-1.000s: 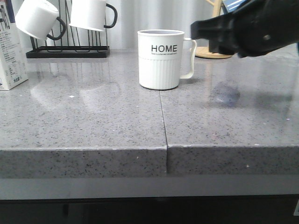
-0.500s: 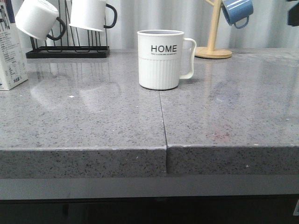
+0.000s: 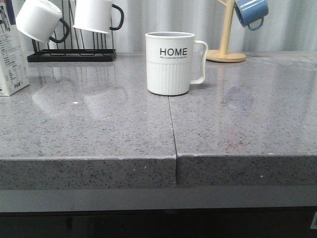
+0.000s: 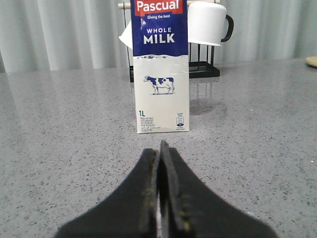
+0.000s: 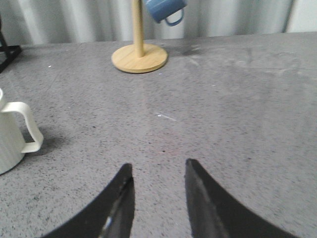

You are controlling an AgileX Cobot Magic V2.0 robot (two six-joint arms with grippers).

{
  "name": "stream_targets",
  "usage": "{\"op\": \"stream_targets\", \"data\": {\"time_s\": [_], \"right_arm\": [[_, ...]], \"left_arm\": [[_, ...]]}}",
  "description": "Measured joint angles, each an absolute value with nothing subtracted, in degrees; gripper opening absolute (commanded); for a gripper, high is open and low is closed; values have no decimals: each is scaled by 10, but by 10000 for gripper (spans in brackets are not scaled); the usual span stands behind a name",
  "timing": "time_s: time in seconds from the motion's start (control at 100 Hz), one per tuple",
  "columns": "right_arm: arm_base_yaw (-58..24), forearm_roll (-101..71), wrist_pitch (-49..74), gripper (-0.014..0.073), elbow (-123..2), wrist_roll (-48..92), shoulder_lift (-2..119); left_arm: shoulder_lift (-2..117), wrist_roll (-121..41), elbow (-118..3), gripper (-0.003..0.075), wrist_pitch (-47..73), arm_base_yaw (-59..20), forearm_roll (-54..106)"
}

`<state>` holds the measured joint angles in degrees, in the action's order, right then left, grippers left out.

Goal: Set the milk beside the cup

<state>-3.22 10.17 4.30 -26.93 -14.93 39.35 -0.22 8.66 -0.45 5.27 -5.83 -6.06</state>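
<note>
The milk [image 4: 161, 69], a tall white carton with a dark blue top and a cow picture, stands upright on the grey counter; the front view catches only its edge [image 3: 11, 59] at the far left. The cup [image 3: 171, 63], a white ribbed mug lettered "HOME", stands mid-counter with its handle to the right; its handle side [image 5: 15, 131] shows in the right wrist view. My left gripper [image 4: 159, 151] is shut, empty, a short way in front of the milk. My right gripper [image 5: 158, 171] is open over bare counter, to the right of the cup. Neither arm shows in the front view.
A black rack [image 3: 72, 54] with two white black-handled mugs [image 3: 42, 20] stands at the back left, behind the milk. A wooden mug tree [image 3: 226, 52] holding a blue mug [image 3: 251, 12] stands at the back right. A seam [image 3: 172, 124] runs down the counter to its front edge.
The right arm, which crossed the upper right of the front view a second ago, has withdrawn out of that view, uncovering the mug tree and blue mug. Cup and milk have not moved.
</note>
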Motion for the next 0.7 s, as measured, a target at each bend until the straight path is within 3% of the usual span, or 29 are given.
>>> {"op": "stream_targets", "data": {"time_s": [0.4, 0.7], "right_arm": [[-28, 113, 84, 257, -188, -161, 225], [-28, 114, 147, -125, -183, -161, 190]], "left_arm": [[-2, 87, -5, -21, 53, -58, -61], [-2, 87, -5, -21, 53, -58, -61]]}}
